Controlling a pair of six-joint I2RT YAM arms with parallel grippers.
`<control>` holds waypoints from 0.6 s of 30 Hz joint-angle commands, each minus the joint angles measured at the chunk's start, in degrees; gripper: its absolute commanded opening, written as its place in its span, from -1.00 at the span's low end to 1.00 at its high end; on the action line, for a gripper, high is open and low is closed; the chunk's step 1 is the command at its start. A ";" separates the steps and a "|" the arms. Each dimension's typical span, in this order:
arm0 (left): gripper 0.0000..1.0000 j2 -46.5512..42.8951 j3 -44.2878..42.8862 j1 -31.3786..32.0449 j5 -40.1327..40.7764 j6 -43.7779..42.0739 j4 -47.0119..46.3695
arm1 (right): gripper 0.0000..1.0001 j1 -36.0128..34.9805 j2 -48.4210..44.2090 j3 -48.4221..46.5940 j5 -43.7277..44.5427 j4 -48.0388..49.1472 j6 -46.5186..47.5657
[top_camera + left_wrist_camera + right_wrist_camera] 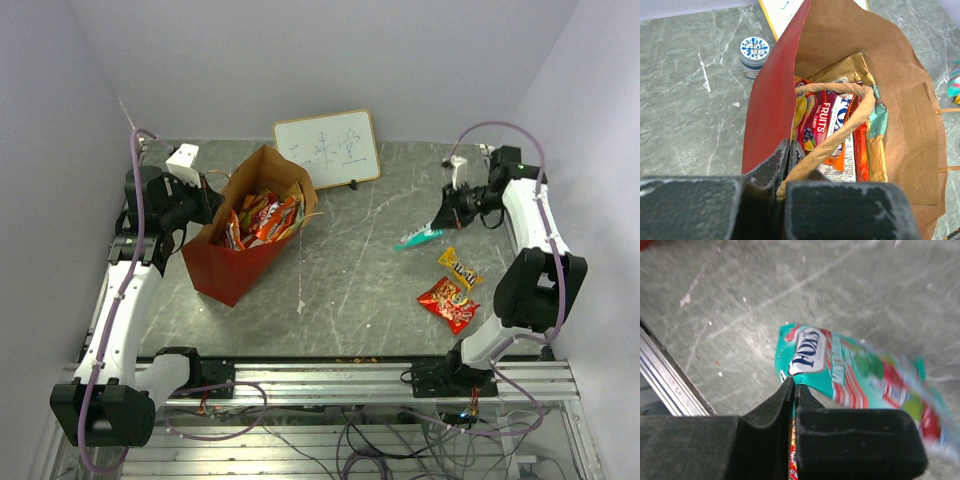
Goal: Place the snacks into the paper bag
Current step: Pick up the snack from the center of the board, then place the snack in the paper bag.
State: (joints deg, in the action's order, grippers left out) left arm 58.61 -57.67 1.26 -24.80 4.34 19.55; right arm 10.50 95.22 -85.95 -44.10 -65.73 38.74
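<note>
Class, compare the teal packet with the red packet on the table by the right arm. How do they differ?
The teal packet is pinched in the right hand; the red packet lies free on the table. Teal looks long and narrow, red squarer. Both are shiny, outside the paper bag.

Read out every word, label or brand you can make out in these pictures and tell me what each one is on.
"FOX'S": teal packet held in the right gripper.
"FRUITS" and "OVAL CANDY": candy packet inside the paper bag.
"FO", the rest hidden: white packet in the bag.
Whiteboard: handwritten characters, not surely readable.
Jar lid: printed characters, too small.
Yellow packet, red packet: print too small.
</note>
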 commanded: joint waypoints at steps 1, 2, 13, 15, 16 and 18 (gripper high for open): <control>-0.86 -0.44 0.11 -0.42 -1.94 -0.46 -2.02 | -1.00 0.04 -3.72 -8.15 -7.92 -1.65 -5.51; -0.86 -0.43 0.26 -0.38 -1.96 -0.33 -2.18 | -1.00 -0.29 -3.99 -10.26 -8.65 -1.07 -6.91; -0.86 -0.36 1.67 -0.38 -1.46 -0.81 -3.73 | -1.00 -16.09 -8.38 -22.94 -12.47 28.63 -32.38; -0.86 -0.86 2.18 -0.38 -1.25 -1.18 -4.24 | -1.00 -20.44 -9.25 -21.11 -11.87 36.30 -35.94; -0.86 -1.26 2.54 -0.38 -1.01 -1.40 -4.52 | -1.00 -22.42 -9.12 -20.95 -11.03 39.06 -37.16; -0.86 -1.87 3.04 -0.38 -0.61 -1.74 -4.92 | -1.00 -26.04 -6.93 -23.88 -10.09 40.63 -37.99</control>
State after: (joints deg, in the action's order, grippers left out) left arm 58.54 -55.92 1.26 -24.77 3.79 17.50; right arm -10.09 87.46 -107.28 -54.30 -37.89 8.01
